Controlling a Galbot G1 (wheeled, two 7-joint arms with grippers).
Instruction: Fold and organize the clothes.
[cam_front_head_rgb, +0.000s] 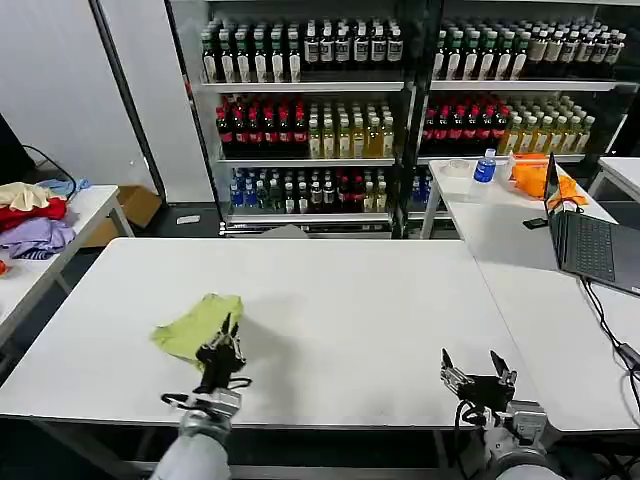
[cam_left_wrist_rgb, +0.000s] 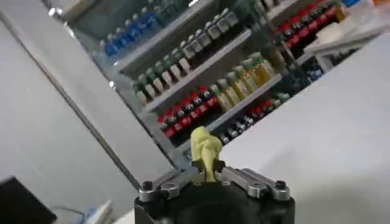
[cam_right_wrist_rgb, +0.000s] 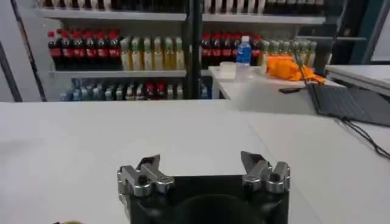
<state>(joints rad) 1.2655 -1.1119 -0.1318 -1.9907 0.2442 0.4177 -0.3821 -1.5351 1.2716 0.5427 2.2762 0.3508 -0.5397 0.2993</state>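
1. The green T-shirt (cam_front_head_rgb: 198, 326) is held crumpled above the white desk (cam_front_head_rgb: 350, 300), on the robot's left side of it and toward the near edge
2. The left gripper (cam_front_head_rgb: 222, 345) sits at the near right edge of the T-shirt, its jaws closed tight on a fold of the fabric
3. In the left wrist view a bunched tuft of the T-shirt (cam_left_wrist_rgb: 206, 152) sticks up from between the jaws of the left gripper (cam_left_wrist_rgb: 208, 178), pinched where the two meet; the rest of the cloth is hidden behind the gripper body
4. The right gripper (cam_front_head_rgb: 478, 366) hovers at the near edge of the desk, well apart from the T-shirt and on the far side of the left gripper from it
5. In the right wrist view the jaws of the right gripper (cam_right_wrist_rgb: 204, 172) stand wide apart with nothing between them, over bare desk
6. Beyond the desk, behind the T-shirt, stand drink shelves (cam_front_head_rgb: 310, 110) filled with bottles
7. To the right of the desk a second desk (cam_front_head_rgb: 520, 235) carries a laptop (cam_front_head_rgb: 590, 240), an orange cloth (cam_front_head_rgb: 535, 175) and a blue-capped bottle (cam_front_head_rgb: 485, 166)
8. To the left of the T-shirt, a side desk holds a pile of clothes (cam_front_head_rgb: 32, 220) in red, purple and cream
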